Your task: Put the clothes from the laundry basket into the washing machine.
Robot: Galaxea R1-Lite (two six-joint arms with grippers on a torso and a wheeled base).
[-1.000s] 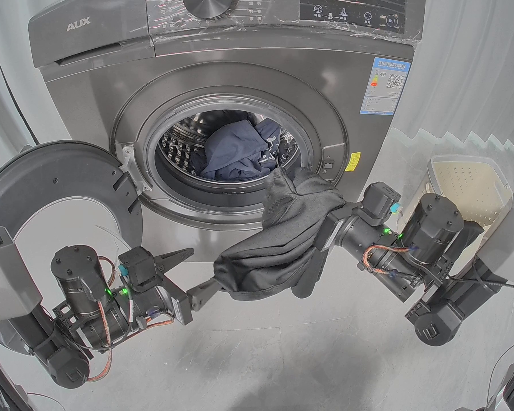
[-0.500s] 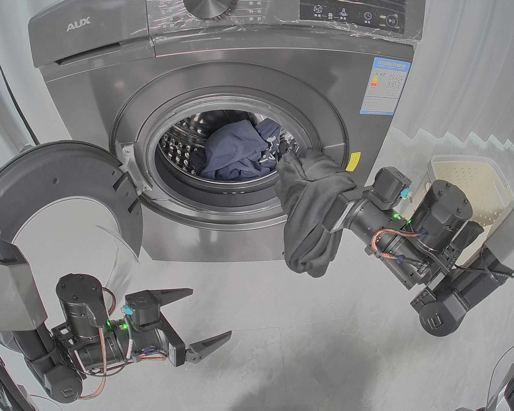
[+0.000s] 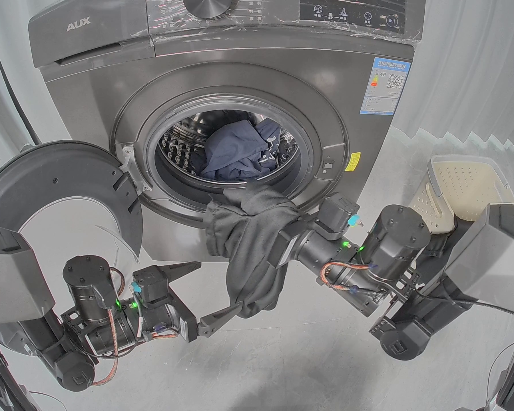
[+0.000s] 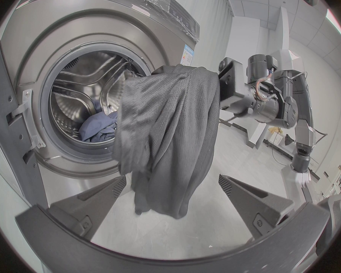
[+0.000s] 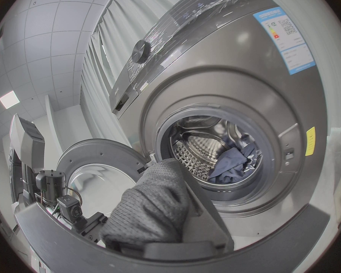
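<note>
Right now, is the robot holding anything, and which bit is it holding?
Yes: the right gripper grips the dark grey garment by a bunched upper part; the rest hangs down. The left gripper is open, empty.

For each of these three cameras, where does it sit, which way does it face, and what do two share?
Head view: on the head, facing forward and down at the washing machine; left arm and right arm show.
Left wrist view: on the left wrist, facing the drum; left gripper, open, in front.
Right wrist view: on the right wrist, facing the drum; right gripper under the dark grey garment.
Shared: both wrist views see navy clothes.
</note>
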